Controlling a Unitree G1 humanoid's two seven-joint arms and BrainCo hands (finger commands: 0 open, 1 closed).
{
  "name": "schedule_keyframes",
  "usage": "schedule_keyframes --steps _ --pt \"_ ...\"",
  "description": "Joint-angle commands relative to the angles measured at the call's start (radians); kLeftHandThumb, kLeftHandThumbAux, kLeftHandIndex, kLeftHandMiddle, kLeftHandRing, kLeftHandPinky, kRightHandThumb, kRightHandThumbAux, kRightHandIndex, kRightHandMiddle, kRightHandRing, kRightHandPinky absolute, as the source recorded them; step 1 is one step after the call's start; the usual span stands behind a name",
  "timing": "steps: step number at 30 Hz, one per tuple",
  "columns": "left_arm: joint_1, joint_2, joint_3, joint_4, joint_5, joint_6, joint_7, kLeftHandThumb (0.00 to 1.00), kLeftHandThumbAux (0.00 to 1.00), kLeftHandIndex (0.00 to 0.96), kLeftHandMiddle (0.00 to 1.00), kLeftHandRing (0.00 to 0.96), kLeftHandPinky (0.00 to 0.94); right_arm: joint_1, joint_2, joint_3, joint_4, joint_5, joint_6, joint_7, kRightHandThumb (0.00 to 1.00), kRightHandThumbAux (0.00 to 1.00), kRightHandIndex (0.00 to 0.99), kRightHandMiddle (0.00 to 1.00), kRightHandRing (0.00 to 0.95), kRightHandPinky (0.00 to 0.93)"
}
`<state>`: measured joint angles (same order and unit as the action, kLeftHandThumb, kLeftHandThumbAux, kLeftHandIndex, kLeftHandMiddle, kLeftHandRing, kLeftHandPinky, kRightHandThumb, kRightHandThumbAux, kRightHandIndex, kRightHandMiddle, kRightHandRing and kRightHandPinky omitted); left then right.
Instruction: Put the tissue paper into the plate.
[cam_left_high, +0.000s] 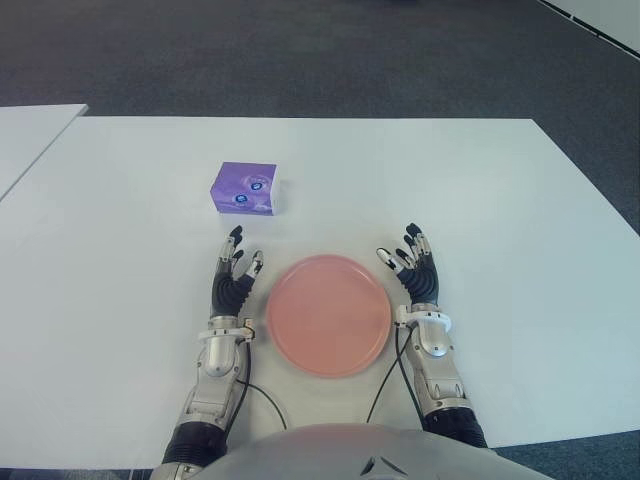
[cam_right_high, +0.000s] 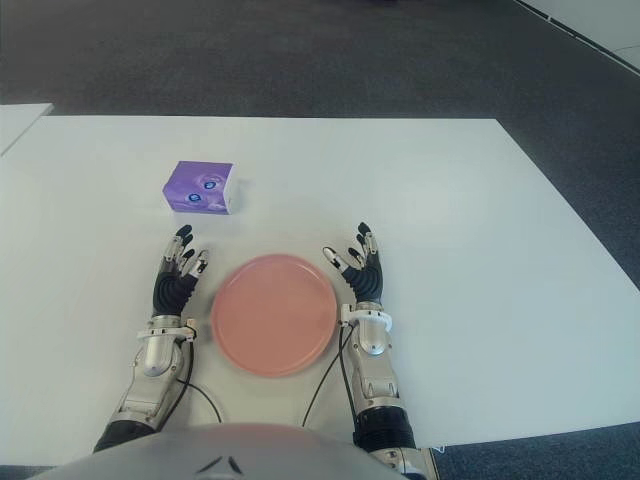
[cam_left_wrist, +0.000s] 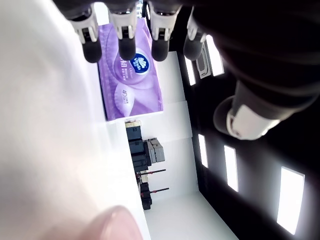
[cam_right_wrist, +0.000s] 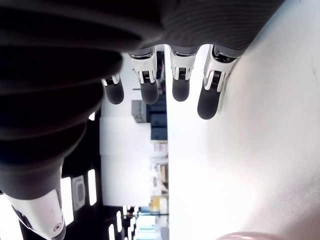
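So the plate is pink and sits close to the near edge of the white table, right in front of the robot, nothing in it. The tissue pack is a small purple box, further back toward the far edge and a bit left of the plate, well apart from it, flat on the table.

Left hand is just beside the plate's left rim, fingers stretched out and relaxed, holding nothing. Its wrist view shows the fingertips pointing at the tissue pack with clear table between them, so no contact there.

Right hand is just beside the plate's right rim, same deal: fingers straight and loose, nothing in the palm. Both forearms run back toward the near edge of the table.
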<state>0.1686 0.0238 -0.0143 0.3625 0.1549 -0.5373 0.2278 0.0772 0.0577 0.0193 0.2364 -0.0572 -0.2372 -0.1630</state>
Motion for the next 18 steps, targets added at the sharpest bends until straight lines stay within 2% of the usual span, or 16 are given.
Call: schedule_keyframes --steps 1,10,14,16,18 --pt "0.025 -0.001 0.0 0.04 0.0 0.03 -0.013 0.044 0.56 0.0 0.0 0.0 0.0 0.039 0.015 0.002 0.027 -0.002 0.061 -0.003 0.145 0.695 0.045 0.013 0.0 0.022" --pt "0.015 0.01 -0.002 0.066 0.03 0.011 0.007 0.046 0.565 0.0 0.0 0.0 0.0 0.036 0.014 0.001 0.027 -0.002 0.067 0.0 0.144 0.699 0.044 0.015 0.0 0.025" --pt "0.002 0.052 0.011 -0.085 0.072 0.077 -0.005 0.06 0.537 0.0 0.0 0.0 0.0 0.033 0.014 -0.001 0.031 0.001 0.066 0.003 0.145 0.706 0.045 0.018 0.002 0.029" --pt "0.004 0.065 0.012 -0.243 0.12 0.104 -0.008 0.061 0.518 0.0 0.0 0.0 0.0 0.031 0.014 -0.002 0.034 0.003 0.067 0.004 0.145 0.707 0.046 0.019 0.002 0.029" --pt "0.005 0.079 0.014 -0.334 0.144 0.118 -0.013 0.059 0.489 0.0 0.0 0.0 0.0 0.03 0.014 -0.003 0.035 0.004 0.068 0.005 0.147 0.709 0.046 0.02 0.003 0.031"
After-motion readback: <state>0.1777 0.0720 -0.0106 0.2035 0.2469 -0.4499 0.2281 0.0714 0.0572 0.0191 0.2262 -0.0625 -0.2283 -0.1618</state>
